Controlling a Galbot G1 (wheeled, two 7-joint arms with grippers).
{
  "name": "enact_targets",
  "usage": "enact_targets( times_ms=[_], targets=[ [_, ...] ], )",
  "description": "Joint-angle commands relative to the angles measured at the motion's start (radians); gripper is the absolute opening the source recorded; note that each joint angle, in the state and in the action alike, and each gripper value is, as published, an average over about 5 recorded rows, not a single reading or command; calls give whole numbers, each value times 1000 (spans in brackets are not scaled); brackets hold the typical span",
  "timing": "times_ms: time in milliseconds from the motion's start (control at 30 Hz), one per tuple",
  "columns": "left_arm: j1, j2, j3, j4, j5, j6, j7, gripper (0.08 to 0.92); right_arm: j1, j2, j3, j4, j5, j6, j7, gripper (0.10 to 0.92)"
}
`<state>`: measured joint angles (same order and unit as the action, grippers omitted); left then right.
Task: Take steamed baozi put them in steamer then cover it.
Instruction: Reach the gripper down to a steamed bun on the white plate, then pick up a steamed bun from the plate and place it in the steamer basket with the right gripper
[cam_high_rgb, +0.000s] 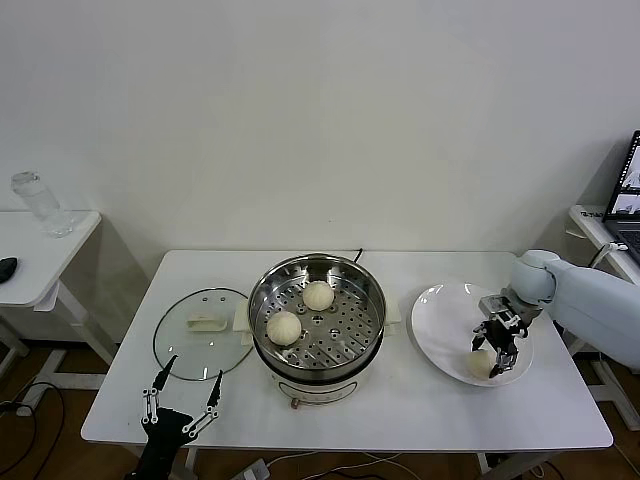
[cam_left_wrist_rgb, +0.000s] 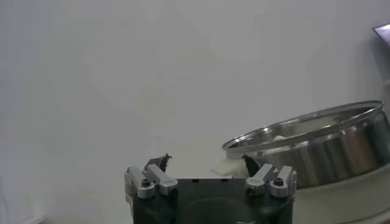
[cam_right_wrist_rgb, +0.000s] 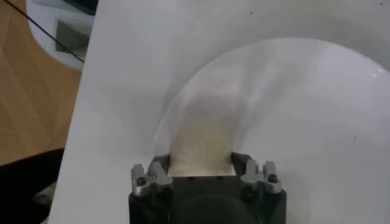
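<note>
Two baozi (cam_high_rgb: 317, 295) (cam_high_rgb: 284, 327) lie on the perforated tray inside the steel steamer (cam_high_rgb: 372, 285), which stands at the table's middle. A third baozi (cam_high_rgb: 481, 364) rests on the white plate (cam_high_rgb: 445, 320) at the right. My right gripper (cam_high_rgb: 497, 348) reaches down onto it. In the right wrist view its fingers press both sides of that baozi (cam_right_wrist_rgb: 201, 137). The glass cover (cam_high_rgb: 185, 350) lies flat to the left of the steamer. My left gripper (cam_high_rgb: 190, 385) hovers open and empty near the table's front left edge, short of the cover.
The steamer's wall (cam_left_wrist_rgb: 329, 146) shows ahead of my left gripper (cam_left_wrist_rgb: 206, 161). A small side table with a glass jar (cam_high_rgb: 35, 203) stands at the far left. A laptop (cam_high_rgb: 630, 190) sits on a stand at the far right.
</note>
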<state>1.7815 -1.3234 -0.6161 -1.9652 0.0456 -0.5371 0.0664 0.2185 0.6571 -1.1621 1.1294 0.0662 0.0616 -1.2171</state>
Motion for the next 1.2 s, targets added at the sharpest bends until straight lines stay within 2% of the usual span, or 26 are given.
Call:
enact_targets(
  times_ms=[33,267,467,867,1200],
  targets=[
    [-7,2,6,2,0,5,1,823,252,12,-79,102,60,85,-14,673],
    [-13,5,12,0,0,8,2,823,574,160,-149,229,109,255,-23,673],
    [-11,4,14,-2,0,5,2,823,650,302,-165,362,157,307,-10,670],
    [-8,2,4,-5,-2,-2,2,823,520,449,-179,527,-39,385,19,670],
    [-8,-2,9,-2,-3,-9,0,823,368,495,-165,461,-199,480,29,672]
  ],
)
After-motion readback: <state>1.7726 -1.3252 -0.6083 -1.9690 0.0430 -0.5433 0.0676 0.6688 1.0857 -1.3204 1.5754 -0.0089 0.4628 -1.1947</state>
